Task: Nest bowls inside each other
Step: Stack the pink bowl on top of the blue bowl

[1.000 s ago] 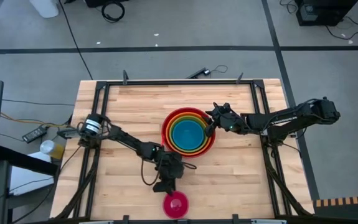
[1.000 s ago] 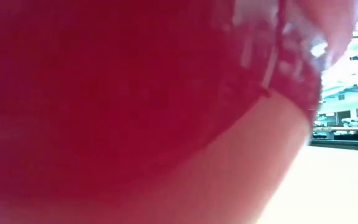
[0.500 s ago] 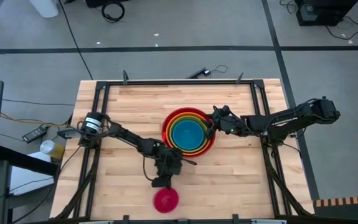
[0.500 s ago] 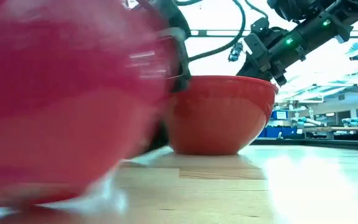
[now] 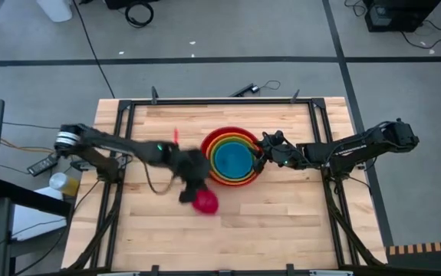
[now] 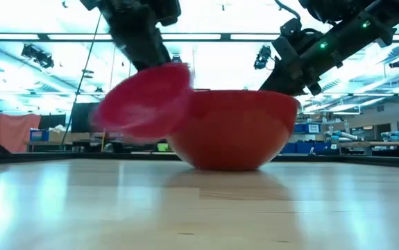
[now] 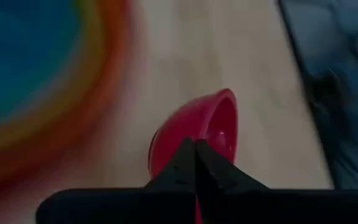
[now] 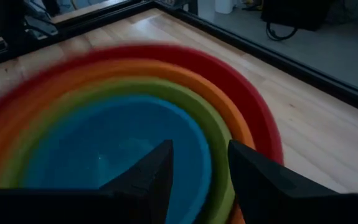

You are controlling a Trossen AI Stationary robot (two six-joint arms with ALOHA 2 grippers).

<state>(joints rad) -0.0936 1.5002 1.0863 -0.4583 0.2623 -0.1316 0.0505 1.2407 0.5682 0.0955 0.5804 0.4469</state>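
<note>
Four bowls sit nested at the table's middle: red (image 5: 232,132), orange, olive green and blue (image 5: 230,158); in the low view only the red one (image 6: 230,132) shows. The small pink bowl (image 5: 207,203) hangs just near-left of the stack, tilted and clear of the table (image 6: 147,103). My left gripper (image 5: 197,193) is shut on it. My right gripper (image 5: 259,161) stands open at the stack's right rim, its fingers (image 8: 147,177) above the blue and green bowls. My left gripper (image 7: 196,158) holds the pink bowl by its rim (image 7: 198,144), pinched between the two fingers, which slant down from the table's left. The bowl is lifted clear and tipped on its side, its mouth turned sideways. Whether my right gripper touches the stack's rim I cannot tell.
Bare wooden tabletop (image 5: 297,215) lies to the near, left and far sides of the stack. A black frame rail (image 5: 220,102) runs along the table's edges. A lab room shows beyond the table in the low view.
My left gripper has taken hold of the pink bowl near the table's near edge, then risen and swung toward the far edge, up to the stack. The bowl has left the table and tipped from upright onto its side.
</note>
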